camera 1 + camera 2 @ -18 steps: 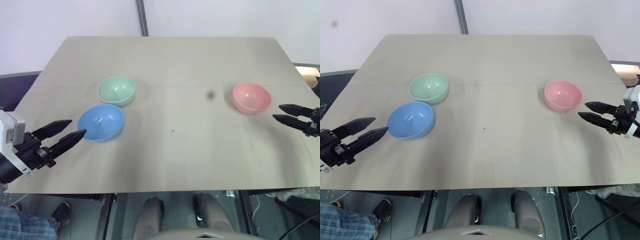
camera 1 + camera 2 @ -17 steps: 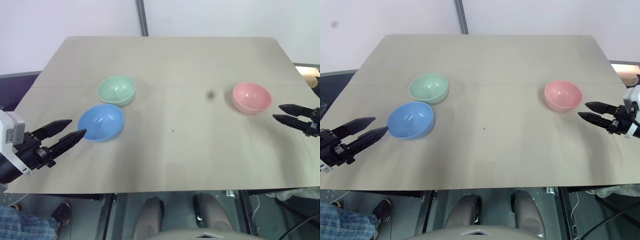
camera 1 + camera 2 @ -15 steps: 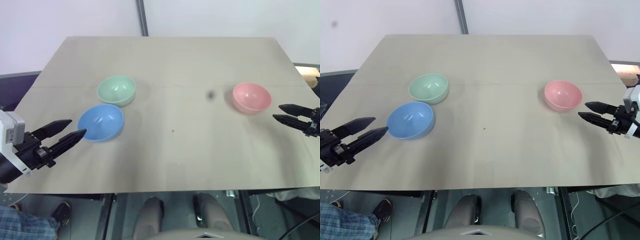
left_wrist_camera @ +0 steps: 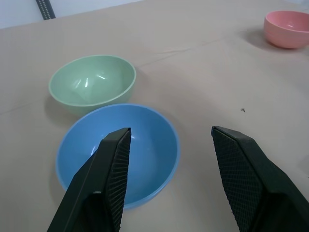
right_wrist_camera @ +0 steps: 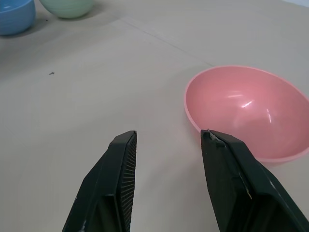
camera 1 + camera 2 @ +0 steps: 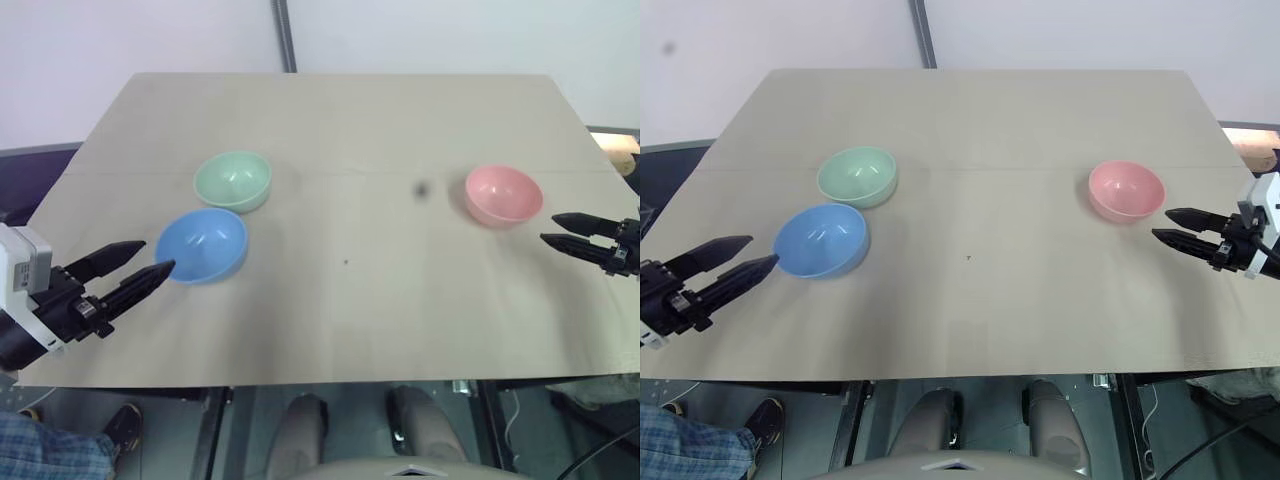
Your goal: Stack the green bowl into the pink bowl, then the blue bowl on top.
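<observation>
Left gripper (image 6: 148, 259) is being held at the lower left of the head view, its two black fingers spread apart with nothing between them; the lower fingertip is seen just beside the near-left rim of the blue bowl (image 6: 202, 245), though contact cannot be judged. Compared with the frame of a moment earlier, this gripper is being shown very slightly lower and nearer the bottom edge, a shift so small that it is hardly being counted as a move. In the left wrist view the blue bowl (image 4: 117, 153) is being framed partly behind one finger, with the green bowl (image 4: 92, 83) just beyond it.

On the beige table (image 6: 330, 130), the blue bowl is sitting upright at centre left, and the green bowl (image 6: 232, 180) is sitting just above and slightly right of it, the two rims close together but apparently apart. None of the bowls is being seen in a different place than before; nothing is being stacked yet.

Well apart, at the centre right of the frame, the pink bowl (image 6: 503, 195) is sitting upright and empty.

Right gripper (image 6: 556, 229) is being held at the right edge, fingers parted and empty, just below and right of the pink bowl, not touching it. It is being shown a little lower than in the earlier frame.
</observation>
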Controlling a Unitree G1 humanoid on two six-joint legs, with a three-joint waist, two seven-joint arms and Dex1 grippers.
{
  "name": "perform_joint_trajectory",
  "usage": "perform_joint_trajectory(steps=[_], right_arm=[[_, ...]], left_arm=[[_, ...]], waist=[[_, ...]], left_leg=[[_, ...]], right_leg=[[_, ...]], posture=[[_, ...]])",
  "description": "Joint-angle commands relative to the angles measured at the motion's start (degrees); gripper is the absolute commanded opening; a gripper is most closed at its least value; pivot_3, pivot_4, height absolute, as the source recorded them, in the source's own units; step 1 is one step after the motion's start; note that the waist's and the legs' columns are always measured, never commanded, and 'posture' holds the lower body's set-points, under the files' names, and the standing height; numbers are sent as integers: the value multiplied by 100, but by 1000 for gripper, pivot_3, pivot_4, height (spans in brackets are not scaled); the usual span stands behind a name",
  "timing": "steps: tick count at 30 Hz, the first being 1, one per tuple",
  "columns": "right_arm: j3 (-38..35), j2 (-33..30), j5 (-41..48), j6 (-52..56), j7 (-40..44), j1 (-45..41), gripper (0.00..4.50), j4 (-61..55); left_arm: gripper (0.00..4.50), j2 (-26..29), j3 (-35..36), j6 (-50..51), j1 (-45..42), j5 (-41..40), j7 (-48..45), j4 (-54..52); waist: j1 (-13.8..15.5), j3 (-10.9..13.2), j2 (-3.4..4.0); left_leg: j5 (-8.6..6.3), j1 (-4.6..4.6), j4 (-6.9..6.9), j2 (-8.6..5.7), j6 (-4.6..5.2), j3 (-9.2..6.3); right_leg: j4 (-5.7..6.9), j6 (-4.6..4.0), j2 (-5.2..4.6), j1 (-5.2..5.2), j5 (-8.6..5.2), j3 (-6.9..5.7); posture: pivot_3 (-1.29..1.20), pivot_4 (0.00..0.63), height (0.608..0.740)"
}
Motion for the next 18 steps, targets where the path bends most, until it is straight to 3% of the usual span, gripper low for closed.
perform_joint_trajectory(steps=[1, 11, 18], right_arm=[[-83, -40, 54, -83, 28, -129, 2344, -85], [199, 71, -145, -25, -190, -383, 2344, -66], [941, 302, -599, 235, -751, -948, 2344, -260]], left_arm=[[2834, -33, 136, -102, 9, -34, -25, -113], [2834, 27, 246, 25, -161, -572, -173, -121], [2834, 436, 145, 24, -15, -842, -1138, -327]], waist=[[0, 0, 0], [-2, 0, 0], [-8, 1, 1]], left_leg=[[0, 0, 0, 0, 0, 0], [0, 1, 0, 0, 0, 1], [0, 4, -3, 2, 0, 8]], right_leg=[[0, 0, 0, 0, -1, 0], [0, 1, 0, 0, 0, 1], [0, -5, 1, -2, -3, 6]], posture=[[0, 150, 740], [0, 150, 740], [0, 150, 740]])
